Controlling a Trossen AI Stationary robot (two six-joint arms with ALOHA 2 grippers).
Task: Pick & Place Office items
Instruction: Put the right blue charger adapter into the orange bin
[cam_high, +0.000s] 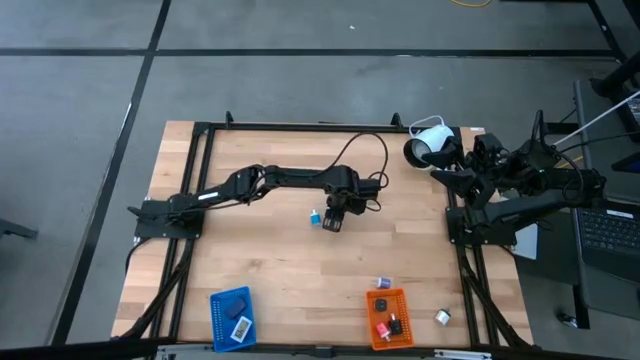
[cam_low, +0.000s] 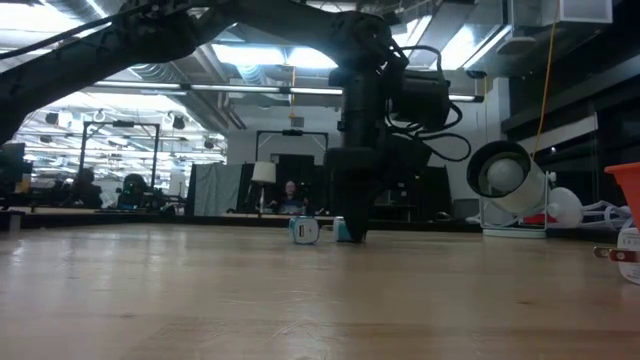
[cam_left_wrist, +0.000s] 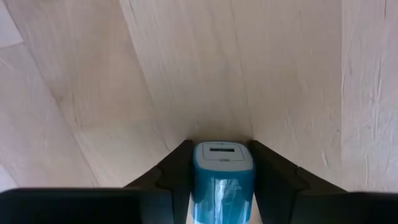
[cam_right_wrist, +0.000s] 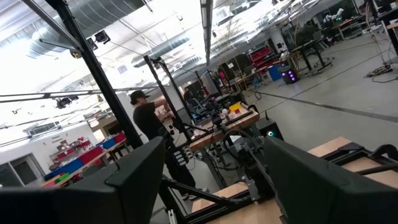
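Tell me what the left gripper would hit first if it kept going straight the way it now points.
The left gripper points down at the wooden table, its jaws flanking a small light-blue item. Going straight on, its fingertips would probably meet the tabletop almost at once; how little gap remains is unclear.

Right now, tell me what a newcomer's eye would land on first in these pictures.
The left gripper stands out first, reaching to mid-table and lowered to the wood, its jaws flanking a small teal-blue USB charger plug. Next comes the orange tray at the near edge holding small pieces, with a blue tray to its left. The right gripper waits raised at the table's far right corner, by a white round lamp-like device.
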